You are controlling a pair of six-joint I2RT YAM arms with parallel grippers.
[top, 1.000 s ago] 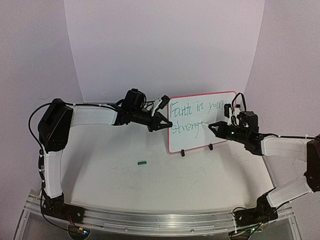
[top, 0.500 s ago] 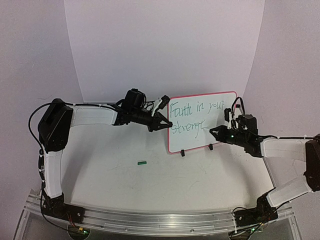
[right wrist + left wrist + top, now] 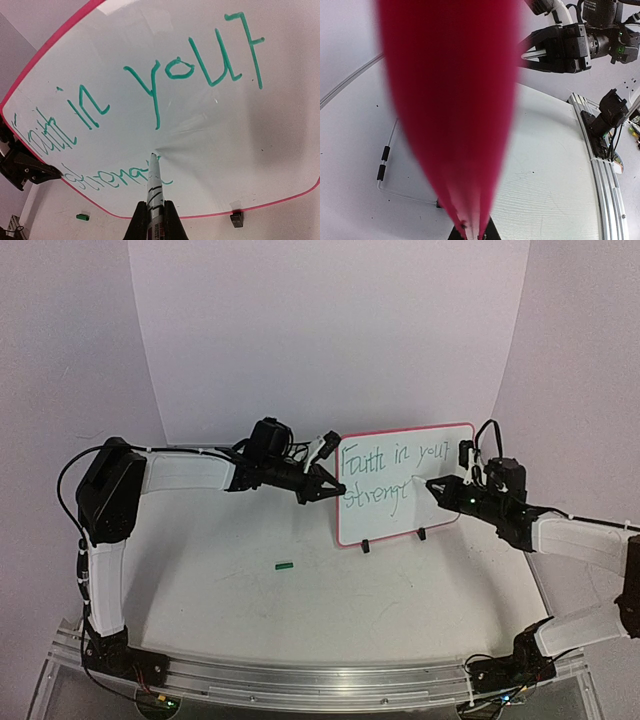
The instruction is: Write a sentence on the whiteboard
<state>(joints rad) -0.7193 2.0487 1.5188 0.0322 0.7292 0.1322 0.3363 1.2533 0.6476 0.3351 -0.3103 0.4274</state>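
The right gripper [image 3: 155,222] is clamped on a green marker [image 3: 154,182], its tip meeting the whiteboard [image 3: 385,522] near the middle, beside the sentence [image 3: 150,90]. The left gripper [image 3: 333,487] is clamped on the board's 9 o'clock rim.

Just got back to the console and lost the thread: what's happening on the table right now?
The left gripper is shut on the left edge of the whiteboard, steadying it upright. The right gripper holds a marker with its tip at the end of the second line of green writing. It reads "Faith in your", then a last word that looks unfinished.
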